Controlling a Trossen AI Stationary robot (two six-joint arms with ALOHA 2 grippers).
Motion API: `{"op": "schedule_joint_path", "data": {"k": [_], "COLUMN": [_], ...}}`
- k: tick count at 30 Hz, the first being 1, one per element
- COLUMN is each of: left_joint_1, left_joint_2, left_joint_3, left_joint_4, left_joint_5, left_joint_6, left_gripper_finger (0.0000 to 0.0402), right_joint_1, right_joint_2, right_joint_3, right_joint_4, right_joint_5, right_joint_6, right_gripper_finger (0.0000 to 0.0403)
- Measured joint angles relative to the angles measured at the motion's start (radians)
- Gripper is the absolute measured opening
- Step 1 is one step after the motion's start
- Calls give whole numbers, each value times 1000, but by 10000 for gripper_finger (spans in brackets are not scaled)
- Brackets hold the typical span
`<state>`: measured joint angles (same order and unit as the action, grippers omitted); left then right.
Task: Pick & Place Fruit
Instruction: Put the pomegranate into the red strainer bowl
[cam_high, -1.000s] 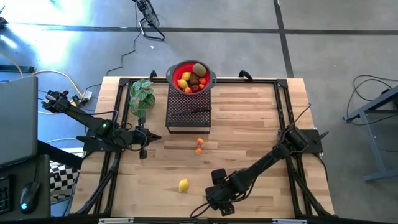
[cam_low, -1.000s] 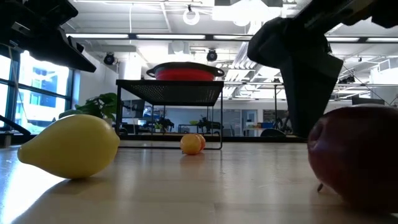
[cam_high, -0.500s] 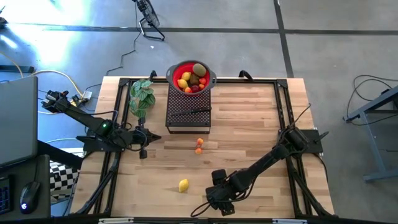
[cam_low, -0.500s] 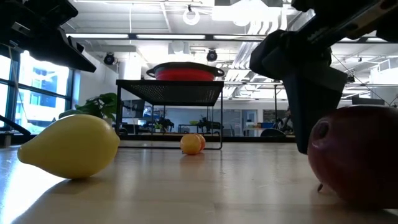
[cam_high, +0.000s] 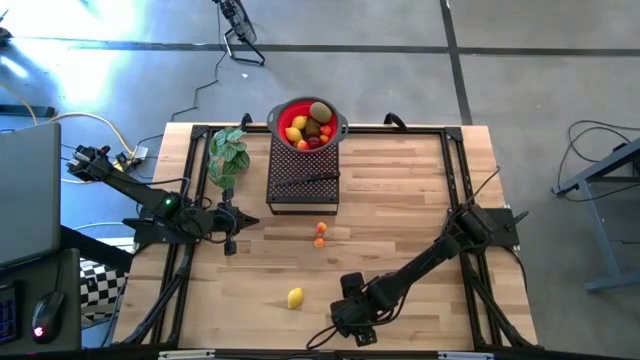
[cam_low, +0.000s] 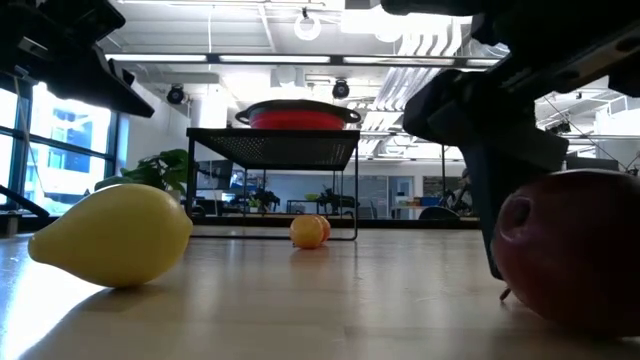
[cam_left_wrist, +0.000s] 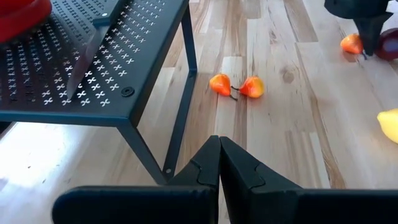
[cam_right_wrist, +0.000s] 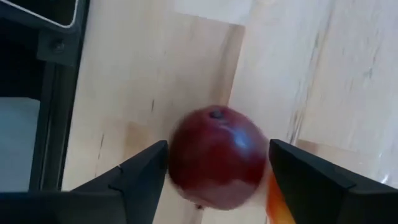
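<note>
1. Two spread fingers of the right gripper (cam_right_wrist: 214, 171) straddled the dark red fruit (cam_right_wrist: 217, 155) on the table (cam_high: 400, 200), at the edge farthest from the red bowl (cam_high: 309, 125); we could not tell whether they touched it.
2. We saw a lemon (cam_high: 295, 297) lying near that fruit, toward the bowl.
3. We saw two small orange fruits (cam_left_wrist: 236, 86) just before the black mesh stand (cam_high: 303, 178).
4. We found the left gripper (cam_left_wrist: 219, 163) pressed shut beside the stand.
5. We counted more fruit heaped in the bowl.
</note>
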<state>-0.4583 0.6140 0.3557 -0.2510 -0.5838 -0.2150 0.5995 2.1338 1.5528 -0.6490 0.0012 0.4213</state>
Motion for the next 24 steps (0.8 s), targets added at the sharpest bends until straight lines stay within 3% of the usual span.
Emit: {"op": "schedule_joint_path", "data": {"k": [11, 24], "left_joint_1": [0, 0], "left_joint_2": [0, 0], "left_joint_3": [0, 0], "left_joint_4": [-7, -14], "left_joint_5": [0, -1], "left_joint_6": [0, 0], "left_gripper_finger": [3, 3], "right_joint_1": [0, -65], "right_joint_2": [-3, -170], "right_joint_3": [0, 0], "right_joint_4": [2, -31], "right_joint_5": [-1, 63], "right_joint_6": [0, -32], "right_gripper_finger": [202, 201]}}
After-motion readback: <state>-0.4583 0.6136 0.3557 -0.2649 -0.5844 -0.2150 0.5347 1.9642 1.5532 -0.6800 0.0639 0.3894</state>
